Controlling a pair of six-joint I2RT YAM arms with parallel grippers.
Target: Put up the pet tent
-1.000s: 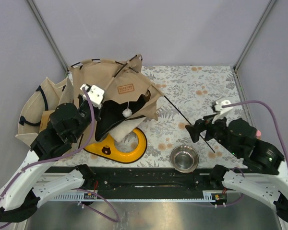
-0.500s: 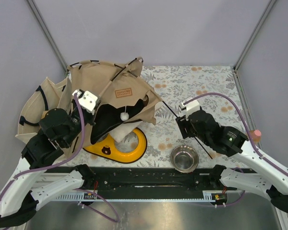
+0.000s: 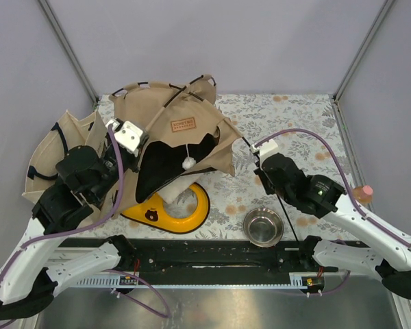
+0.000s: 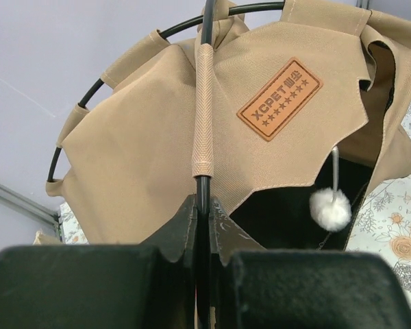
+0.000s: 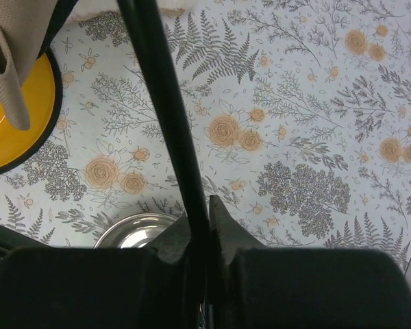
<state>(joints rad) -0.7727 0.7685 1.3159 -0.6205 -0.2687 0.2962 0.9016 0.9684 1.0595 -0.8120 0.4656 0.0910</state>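
The pet tent (image 3: pixel 166 120) is a tan canvas shell with a brown label (image 3: pixel 182 125) and a white pompom (image 3: pixel 189 164), half raised at the back left of the floral mat. My left gripper (image 3: pixel 138 145) is shut on a thin black pole (image 4: pixel 203 103) just below its canvas sleeve; the label (image 4: pixel 279 99) and pompom (image 4: pixel 330 208) hang to the right. My right gripper (image 3: pixel 261 172) is shut on a second black pole (image 5: pixel 159 89) that slants out from the tent's right side. In the wrist views both grippers (image 4: pixel 203 207) (image 5: pixel 202 214) pinch their poles.
A cream tote bag (image 3: pixel 55 144) lies left of the tent. A yellow ring-shaped dish (image 3: pixel 200 205) and a white fluffy cushion (image 3: pixel 180 190) sit under the tent's front. A steel bowl (image 3: pixel 263 226) stands near the front edge, below the right arm. The floral mat (image 3: pixel 301 127) covers the table.
My right gripper moved left toward the tent and closed on the loose pole. The left arm shifted, and the tent's canvas rose and moved back and right.
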